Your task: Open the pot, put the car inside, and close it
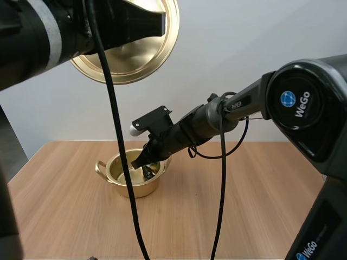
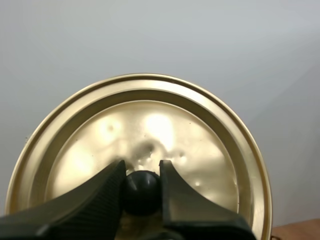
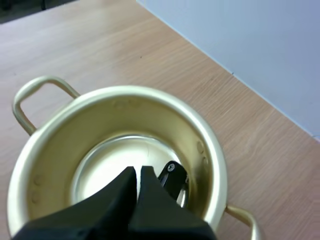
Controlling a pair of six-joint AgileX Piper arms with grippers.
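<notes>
My left gripper [image 2: 142,172] is shut on the black knob [image 2: 142,192] of the gold lid [image 2: 150,125]. It holds the lid [image 1: 142,54] high above the table, tilted on edge. The open gold pot [image 1: 115,164] stands on the wooden table. My right gripper [image 1: 145,162] reaches down over the pot's rim. Its fingers [image 3: 120,197] lie together with nothing between them, over the inside of the pot [image 3: 212,150]. A small dark car [image 3: 173,178] lies on the pot's bottom beside the fingertips, against the wall; in the high view the car [image 1: 148,173] is partly hidden by the gripper.
The wooden table [image 1: 244,206] has free room to the right of and in front of the pot. The pot's looped handles [image 3: 35,95] stick out at both sides. A pale wall stands behind the table.
</notes>
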